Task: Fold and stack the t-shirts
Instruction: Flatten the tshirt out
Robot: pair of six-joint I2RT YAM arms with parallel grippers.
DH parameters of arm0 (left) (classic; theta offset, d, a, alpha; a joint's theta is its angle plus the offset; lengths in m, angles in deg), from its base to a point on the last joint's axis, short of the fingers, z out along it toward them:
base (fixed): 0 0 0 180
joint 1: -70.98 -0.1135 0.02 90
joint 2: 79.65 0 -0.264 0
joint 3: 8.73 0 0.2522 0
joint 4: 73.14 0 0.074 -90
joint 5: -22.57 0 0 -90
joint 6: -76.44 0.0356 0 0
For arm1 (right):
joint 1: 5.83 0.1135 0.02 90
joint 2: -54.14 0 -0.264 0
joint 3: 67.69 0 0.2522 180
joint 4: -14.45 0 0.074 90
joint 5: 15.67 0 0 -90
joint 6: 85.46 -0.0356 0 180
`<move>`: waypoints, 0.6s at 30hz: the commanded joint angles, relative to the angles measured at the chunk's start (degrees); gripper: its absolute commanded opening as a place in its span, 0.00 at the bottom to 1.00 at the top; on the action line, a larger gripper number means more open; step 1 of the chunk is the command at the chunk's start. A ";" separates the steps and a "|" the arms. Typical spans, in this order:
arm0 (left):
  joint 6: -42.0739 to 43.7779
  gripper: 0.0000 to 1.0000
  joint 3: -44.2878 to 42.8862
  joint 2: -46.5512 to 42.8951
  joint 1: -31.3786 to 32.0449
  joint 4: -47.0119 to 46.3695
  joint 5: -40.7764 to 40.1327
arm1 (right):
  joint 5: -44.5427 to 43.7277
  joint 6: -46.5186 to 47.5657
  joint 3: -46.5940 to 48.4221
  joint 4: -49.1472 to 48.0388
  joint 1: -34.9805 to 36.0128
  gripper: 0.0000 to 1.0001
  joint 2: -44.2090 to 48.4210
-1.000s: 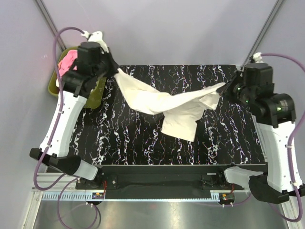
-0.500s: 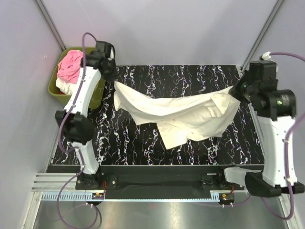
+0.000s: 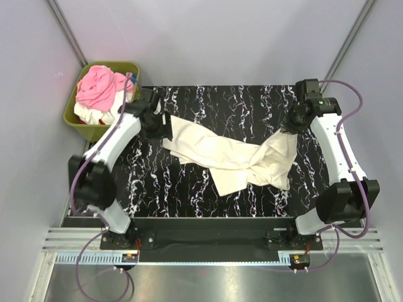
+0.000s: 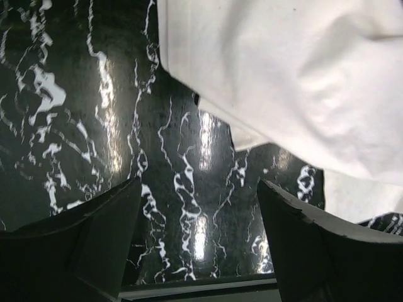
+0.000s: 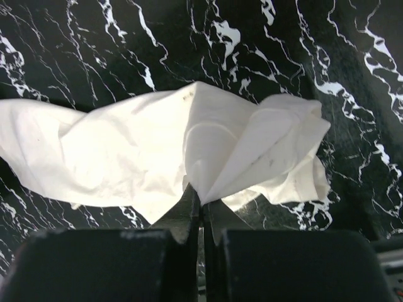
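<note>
A cream t-shirt (image 3: 233,157) lies crumpled across the middle of the black marbled table (image 3: 189,195). My left gripper (image 3: 165,128) stands open at the shirt's left end, nothing between its fingers. In the left wrist view the fingers (image 4: 94,233) frame bare tabletop, and the t-shirt (image 4: 289,82) lies just beyond them. My right gripper (image 3: 291,124) is shut on the shirt's right end. The right wrist view shows the gripper (image 5: 202,202) pinching a bunched fold of the t-shirt (image 5: 189,145).
An olive bin (image 3: 75,116) at the table's back left corner holds a pink garment (image 3: 99,87) on top of a white one. The table's front edge runs along a black rail (image 3: 208,223) between the arm bases.
My left gripper has let go of the shirt's left end and opened. Both arms have come down, and the shirt, stretched in the air before, now rests on the table.
</note>
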 commanded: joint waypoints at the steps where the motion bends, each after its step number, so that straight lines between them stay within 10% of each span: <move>1: -3.44 0.78 10.61 -13.24 0.40 -8.04 -1.75 | 1.39 0.19 0.60 -4.54 -0.69 0.00 -1.45; 9: -12.30 0.60 33.64 -21.26 4.35 -26.31 9.41 | 3.51 -0.16 -3.18 -7.27 -0.95 0.00 -2.34; 18: -18.65 0.57 37.54 -11.16 6.64 -40.83 13.46 | 5.79 0.54 -5.73 -8.06 -0.87 0.00 -0.32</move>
